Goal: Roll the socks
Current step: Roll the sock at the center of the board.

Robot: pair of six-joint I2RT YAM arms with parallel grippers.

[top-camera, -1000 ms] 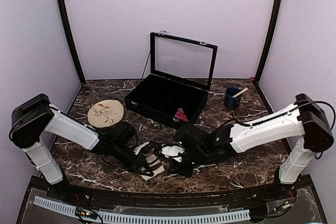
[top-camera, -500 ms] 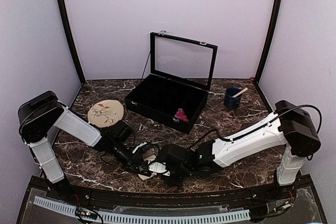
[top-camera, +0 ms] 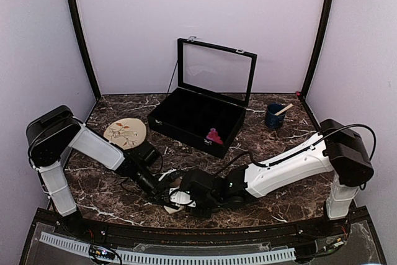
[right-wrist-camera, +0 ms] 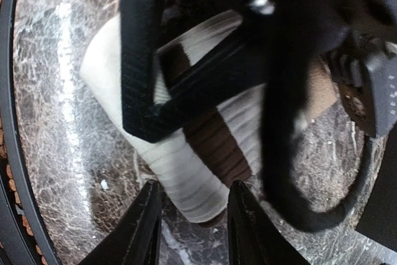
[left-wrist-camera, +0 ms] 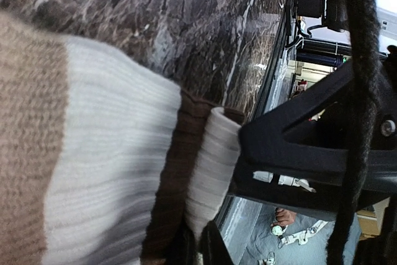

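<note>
- Cream-beige sock (right-wrist-camera: 186,184) lies at the front of the dark marble table (top-camera: 99,198), between the black heads of the two arms and just behind the near edge.
- Left gripper (left-wrist-camera: 198,247) is closed, its dark tips pinched together on the sock's edge where a brown band runs into them.
- Right gripper (right-wrist-camera: 192,193) stands apart, with its fingers (right-wrist-camera: 147,228) on either side of the sock's rounded end; whether the pads touch the fabric cannot be told.
- From overhead only a pale scrap of this sock shows, the rest covered by both wrists. The wrist cameras give the ribbed knit, a tan stretch, cream panels and dark brown bands.
- The right wrist view has the left gripper's black open frame lying across the sock and hiding its middle, with a black cable (right-wrist-camera: 276,122) looping down on the right.
- The left wrist view shows the right gripper's triangular black frame just beside the sock's end.
- Farther back on the left, a round beige plate (top-camera: 125,133) with a leaf pattern sits flat on the marble, just beyond the left forearm.
- At centre a black case (top-camera: 186,113) stands open, its glass lid (top-camera: 217,69) upright. A magenta-pink sock (top-camera: 214,136) is bunched inside, near the front right corner.
- To the right a dark blue cup (top-camera: 273,118) holds a pale stick (top-camera: 283,109) that leans outward.
- Plain lilac walls (top-camera: 198,4) close the scene behind.
</note>
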